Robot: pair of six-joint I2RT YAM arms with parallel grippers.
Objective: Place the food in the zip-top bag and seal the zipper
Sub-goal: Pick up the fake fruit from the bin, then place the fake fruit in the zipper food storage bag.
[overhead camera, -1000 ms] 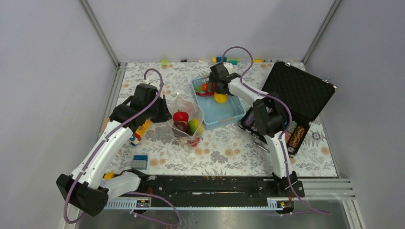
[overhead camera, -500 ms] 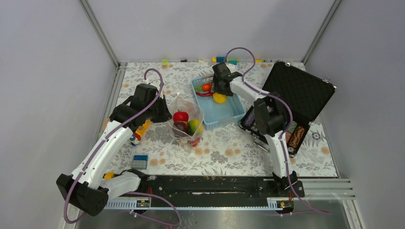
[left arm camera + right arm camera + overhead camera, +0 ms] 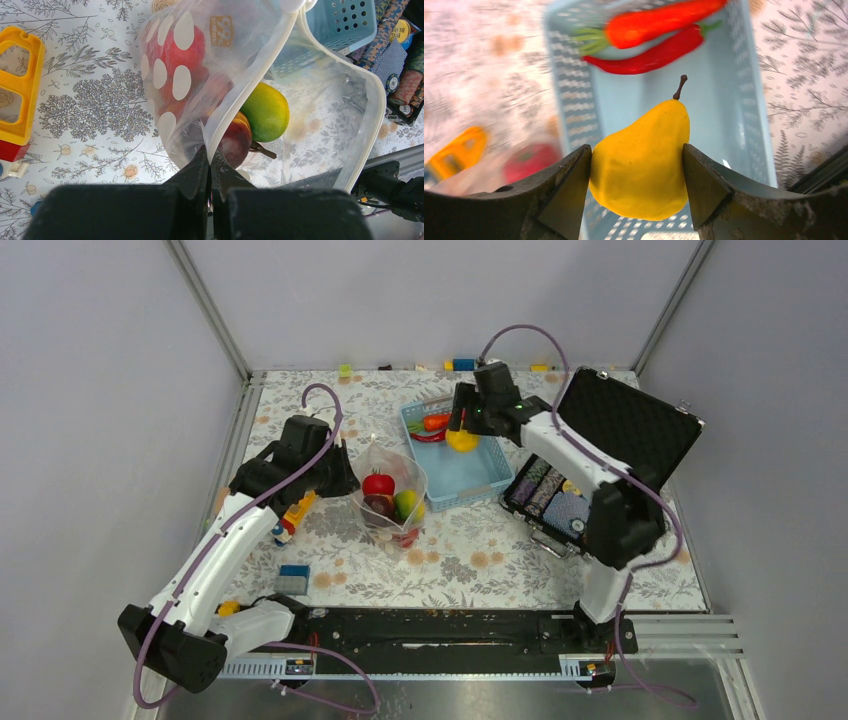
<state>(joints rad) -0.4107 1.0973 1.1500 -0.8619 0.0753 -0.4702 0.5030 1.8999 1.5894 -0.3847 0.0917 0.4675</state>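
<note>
Floral table (image 3: 470,560) carries everything: right pincer (image 3: 636,172) clamps a yellow pear (image 3: 639,150) over the blue basket (image 3: 744,115); left pincer (image 3: 209,162), pressed together, pinches the zipper (image 3: 250,80) of the zip-top bag (image 3: 325,100), which holds toy fruit (image 3: 265,112) just beside the basket.

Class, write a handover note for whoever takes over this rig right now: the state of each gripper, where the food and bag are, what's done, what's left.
Grippers: left gripper shut on the zip-top bag at its rim, holding the mouth open; right gripper shut on the yellow pear over the blue basket.
Done: some food lies in the bag.
To do: bag the pear, then the carrot and red chili from the basket; press the open zipper shut.
</note>
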